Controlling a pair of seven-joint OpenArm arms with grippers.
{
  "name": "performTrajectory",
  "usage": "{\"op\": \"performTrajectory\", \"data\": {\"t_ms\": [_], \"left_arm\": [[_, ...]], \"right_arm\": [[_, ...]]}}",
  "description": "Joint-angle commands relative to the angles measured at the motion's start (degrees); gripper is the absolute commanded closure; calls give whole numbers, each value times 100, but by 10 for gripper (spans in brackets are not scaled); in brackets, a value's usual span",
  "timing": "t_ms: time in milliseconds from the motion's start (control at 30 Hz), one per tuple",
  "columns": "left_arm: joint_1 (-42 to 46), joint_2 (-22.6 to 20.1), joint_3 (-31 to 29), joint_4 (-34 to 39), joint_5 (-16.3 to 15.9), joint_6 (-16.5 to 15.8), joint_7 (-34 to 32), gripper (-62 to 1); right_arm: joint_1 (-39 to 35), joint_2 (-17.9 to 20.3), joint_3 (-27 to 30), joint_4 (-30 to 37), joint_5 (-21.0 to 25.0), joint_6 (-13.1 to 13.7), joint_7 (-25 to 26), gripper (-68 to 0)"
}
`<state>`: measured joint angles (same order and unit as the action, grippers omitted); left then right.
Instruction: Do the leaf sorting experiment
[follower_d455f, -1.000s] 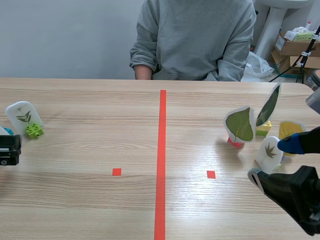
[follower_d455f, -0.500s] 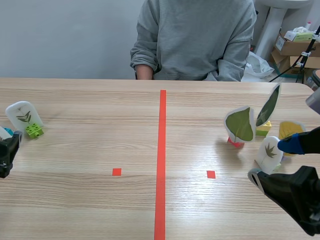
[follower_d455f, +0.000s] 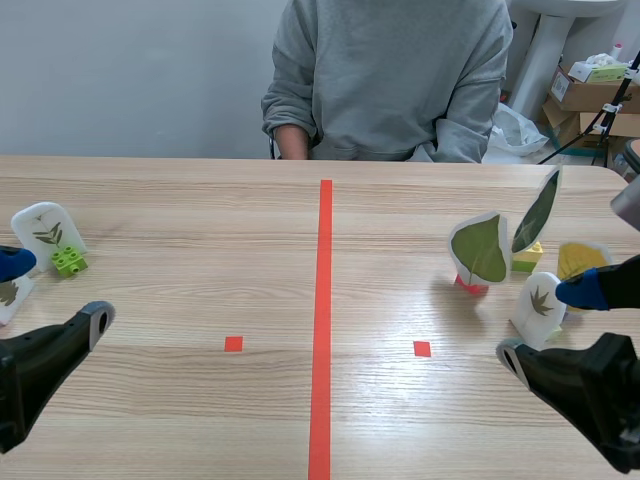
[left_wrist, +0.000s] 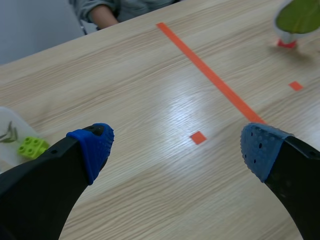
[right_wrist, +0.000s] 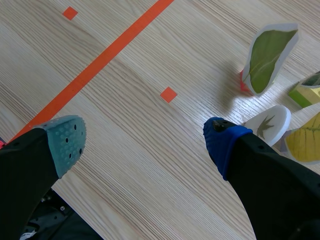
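4 leaf cards stood far to the right of the long red tape line (follower_d455f: 325, 320): a big green leaf card (follower_d455f: 480, 248), a dark leaf card (follower_d455f: 538, 212), a yellow leaf card (follower_d455f: 582, 258) and a small white leaf card (follower_d455f: 538, 305). The right gripper (right_wrist: 142, 142) was wide open just beside the small white leaf card, holding nothing. Far to the left of the line stood 2 more cards, the pale leaf card (follower_d455f: 45, 230) by a green block (follower_d455f: 68, 262) and another white leaf card, and the left gripper (left_wrist: 177, 147) was wide open near them, holding nothing.
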<state>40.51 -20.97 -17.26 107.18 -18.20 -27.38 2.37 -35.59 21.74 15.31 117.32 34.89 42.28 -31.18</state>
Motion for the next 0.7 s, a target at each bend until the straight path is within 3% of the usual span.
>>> {"op": "performTrajectory", "data": {"t_ms": [0,167,667], "left_arm": [[72,-22,-7,129,-96,-74,35,-544],[442,-105,-7,474,-389,-249,243,-544],[531,-131,-7,529,-391,-520,345,-544]], "right_arm": [[35,48,44,-11,26,44,66,-481],[37,48,44,-11,107,44,111,-481],[37,48,44,-11,157,44,107,-481]]}}
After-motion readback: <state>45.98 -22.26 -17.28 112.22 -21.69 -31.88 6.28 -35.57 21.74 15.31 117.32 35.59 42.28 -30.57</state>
